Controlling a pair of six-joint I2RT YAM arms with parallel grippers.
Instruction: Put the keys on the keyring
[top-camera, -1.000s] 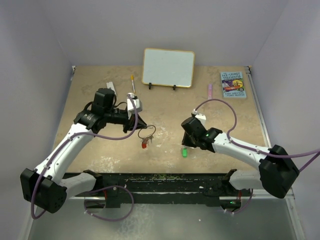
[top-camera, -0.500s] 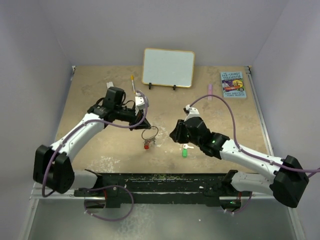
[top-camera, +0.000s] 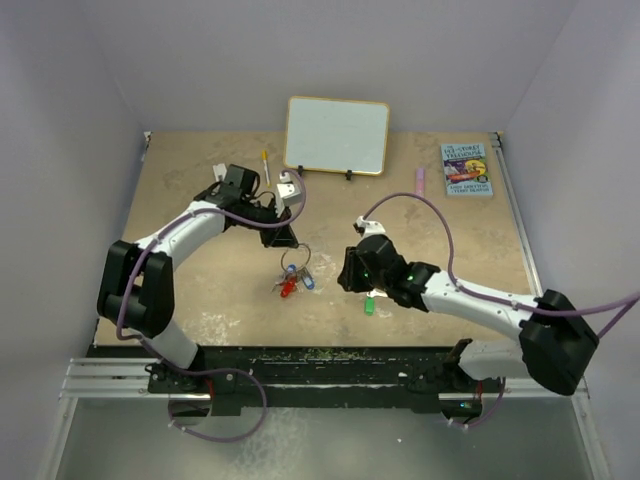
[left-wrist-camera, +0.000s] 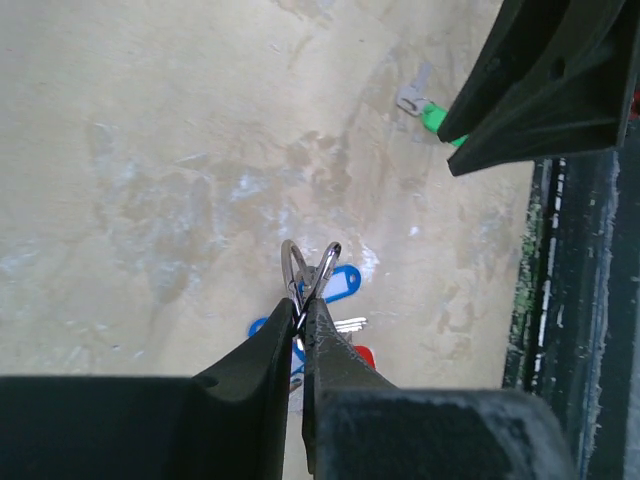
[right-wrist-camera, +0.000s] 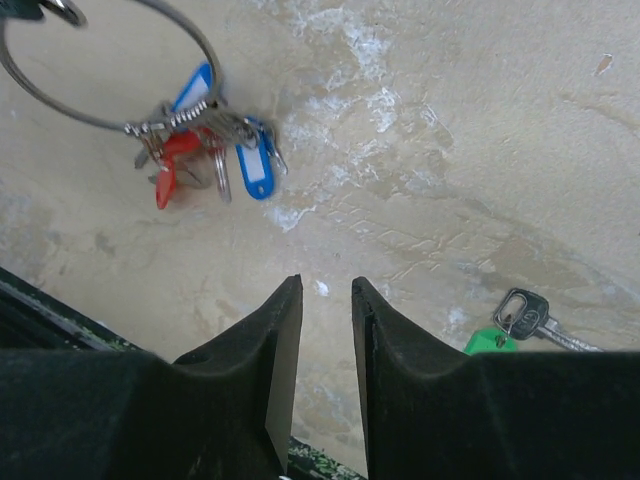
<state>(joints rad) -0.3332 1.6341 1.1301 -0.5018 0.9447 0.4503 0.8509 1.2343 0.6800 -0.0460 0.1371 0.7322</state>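
My left gripper is shut on the thin silver keyring, pinching the wire at its fingertips. Keys with red and blue tags hang from the ring and trail on the table; they show in the right wrist view as a bunch. A loose key with a green tag lies on the table, also visible at the right of the right wrist view. My right gripper is open with nothing between its fingers, just left of the green-tag key and right of the keyring.
A white framed board stands at the back, with a yellow pen to its left. A book and a pink object lie at the back right. A black rail runs along the near edge.
My left arm has come down while keeping hold of the keyring, and the tagged keys now spread out below it. My right gripper has shifted left toward the ring.
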